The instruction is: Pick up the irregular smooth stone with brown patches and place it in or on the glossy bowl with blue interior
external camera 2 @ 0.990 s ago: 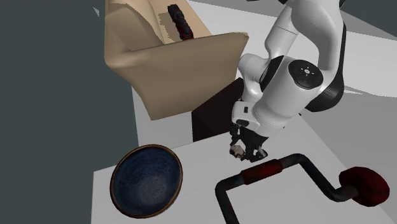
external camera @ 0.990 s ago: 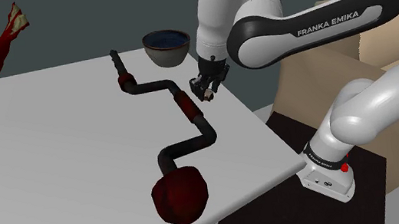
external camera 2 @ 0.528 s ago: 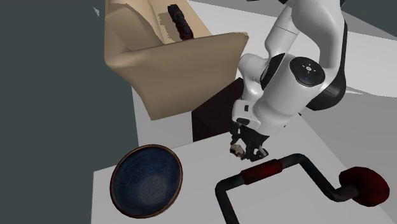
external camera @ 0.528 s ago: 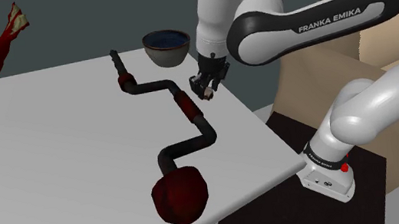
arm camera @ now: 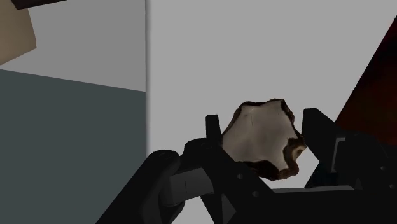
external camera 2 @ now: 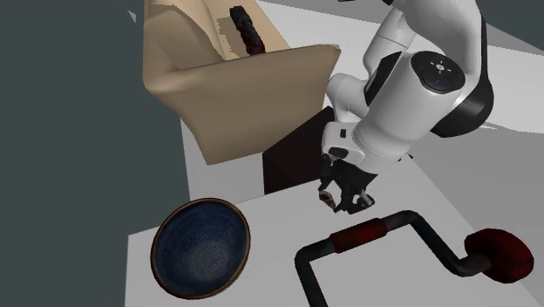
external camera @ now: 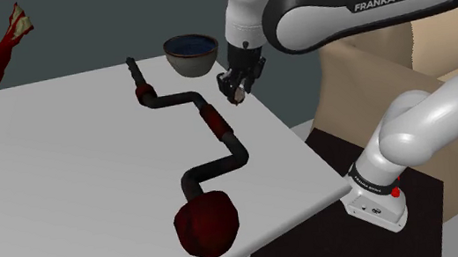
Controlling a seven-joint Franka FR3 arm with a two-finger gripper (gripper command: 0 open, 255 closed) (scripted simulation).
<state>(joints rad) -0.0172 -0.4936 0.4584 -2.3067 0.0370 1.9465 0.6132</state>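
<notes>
My black two-finger claw [external camera: 236,90] is clamped on the pale, irregular smooth stone with brown patches [arm camera: 262,137]. Both fingers press its sides and hold it clear above the white tabletop [external camera: 63,169]. In the shoulder view, the glossy bowl with blue interior [external camera: 186,63] sits at ten o'clock from my claw, near but apart.

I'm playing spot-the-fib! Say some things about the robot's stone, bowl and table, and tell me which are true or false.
1. The black gripper is shut on the pale lumpy stone with brown patches. True.
2. The stone lies inside the glossy bowl with blue interior. False: the bowl is empty; the gripper holds the stone.
3. The black crank tool with dark red grips lies on the white table. True.
4. The bowl is upside down. False: it stands upright on the table.
</notes>
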